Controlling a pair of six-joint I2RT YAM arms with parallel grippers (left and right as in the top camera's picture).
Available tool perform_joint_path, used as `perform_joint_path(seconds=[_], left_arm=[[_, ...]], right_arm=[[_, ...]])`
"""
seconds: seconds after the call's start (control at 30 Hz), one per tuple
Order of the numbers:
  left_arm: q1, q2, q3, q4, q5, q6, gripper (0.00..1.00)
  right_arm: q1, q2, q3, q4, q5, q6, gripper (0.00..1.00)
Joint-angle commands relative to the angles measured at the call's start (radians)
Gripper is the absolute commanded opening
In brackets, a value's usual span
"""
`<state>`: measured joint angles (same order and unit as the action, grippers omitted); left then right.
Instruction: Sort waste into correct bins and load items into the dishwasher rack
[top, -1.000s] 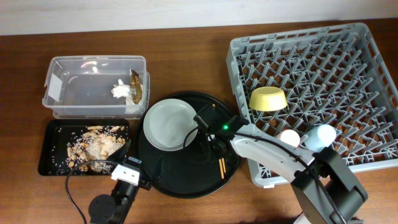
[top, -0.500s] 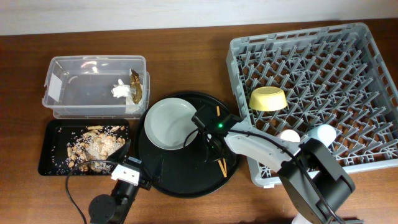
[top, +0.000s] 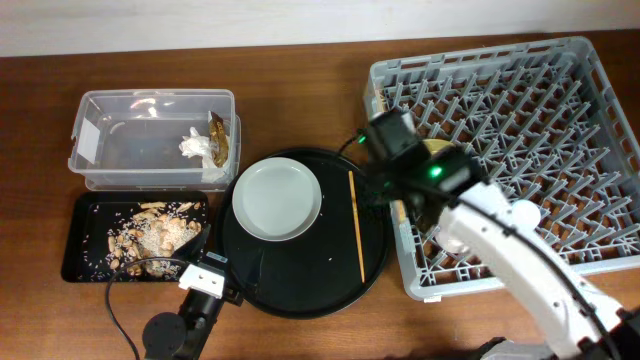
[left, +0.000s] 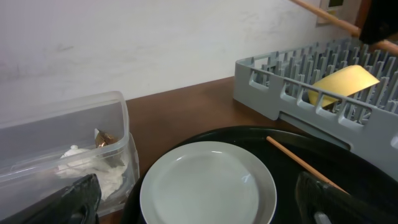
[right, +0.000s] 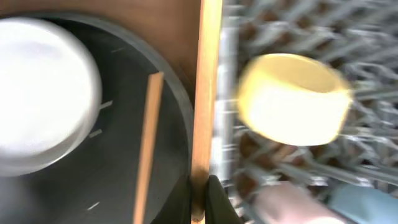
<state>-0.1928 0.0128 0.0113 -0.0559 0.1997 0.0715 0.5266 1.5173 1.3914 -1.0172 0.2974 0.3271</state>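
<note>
My right gripper (right: 200, 190) is shut on one wooden chopstick (right: 206, 87) and holds it in the air over the left edge of the grey dishwasher rack (top: 560, 90). The other chopstick (top: 355, 225) lies on the round black tray beside the grey plate (top: 277, 198). The yellow bowl (top: 440, 150), the blue cup (top: 522, 215) and the pink cup (right: 292, 205) are in the rack. My left gripper (left: 202, 208) is open and empty, raised in front of the plate. The clear tub (top: 150, 105) holds tissue (top: 193, 146) and a wrapper (top: 218, 140). The black tray (top: 85, 240) holds food scraps (top: 160, 235).
The big round black tray (top: 300, 290) sits between the bins and the rack. The right arm (top: 500, 240) stretches over the rack's front left corner and hides part of the pink cup from above. Bare wooden table lies behind the tub.
My right gripper has risen from the round tray with one chopstick and moved up and right to the rack's left edge. The other chopstick stays on the tray.
</note>
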Motion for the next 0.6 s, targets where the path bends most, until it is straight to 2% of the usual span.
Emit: perform_joint_path(seconds=[0.0,0.13,0.17,0.2,0.23,0.27,0.33,0.5,0.57], left_arm=[[0.007,-0.007,-0.002,-0.005,0.014,0.009,0.99],[0.007,-0.007,-0.002,-0.005,0.014,0.009,1.0],[0.007,-0.007,-0.002,-0.005,0.014,0.009,0.99],[0.007,-0.007,-0.002,-0.005,0.014,0.009,0.99],[0.007,-0.007,-0.002,-0.005,0.014,0.009,0.99],[0.007,-0.007,-0.002,-0.005,0.014,0.009,0.99],[0.007,-0.007,-0.002,-0.005,0.014,0.009,0.99],[0.007,-0.007,-0.002,-0.005,0.014,0.009,0.99],[0.007,-0.007,-0.002,-0.005,0.014,0.009,0.99]], right_arm=[[-0.079,0.09,0.001,0.016,0.063,-0.048,0.04],[-0.148,0.193,0.001,0.019,0.029,-0.062,0.05],[-0.153,0.2,0.001,0.019,0.013,-0.063,0.14],[-0.155,0.203,0.001,0.017,-0.028,-0.088,0.3],[-0.154,0.201,0.002,0.014,-0.063,-0.108,0.5],[-0.146,0.191,0.002,0.01,-0.097,-0.114,0.56],[-0.119,0.165,0.002,-0.01,-0.134,-0.113,0.58],[0.0,0.141,0.0,-0.05,-0.236,-0.107,0.54],[0.051,0.15,-0.013,-0.049,-0.245,-0.058,0.54]])
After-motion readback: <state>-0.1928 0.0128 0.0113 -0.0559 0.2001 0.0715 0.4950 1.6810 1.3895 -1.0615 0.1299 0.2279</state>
